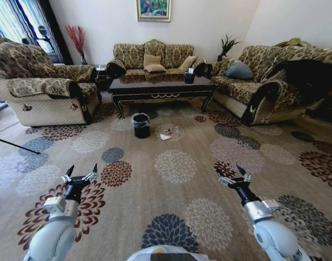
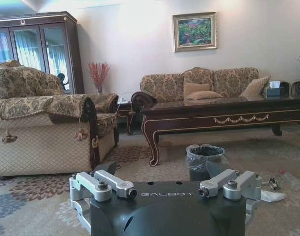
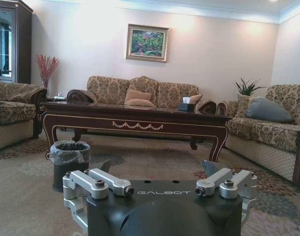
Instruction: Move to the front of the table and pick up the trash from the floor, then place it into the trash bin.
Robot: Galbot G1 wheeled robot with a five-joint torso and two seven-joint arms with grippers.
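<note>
Table, trash bin and floor trash on patterned carpet

Table [image 1: 161,93]: long, low, glossy near-black, gold scroll apron, curved legs, between the sofas. Trash bin [image 1: 140,125]: small round black, upright, clear liner ruffled over rim, just before the table. Trash [image 1: 166,134]: white crumpled paper and small pieces on the carpet, near the bin's right.

right claw [image 3: 159,169] open | trash bin [image 3: 69,160] before table [image 3: 135,123]

Both arms extend forward and low, the left gripper [image 1: 83,171] at 10 o'clock and the right gripper [image 1: 233,173] at 2 o'clock from the head camera, each with fingers spread apart and holding nothing.
</note>
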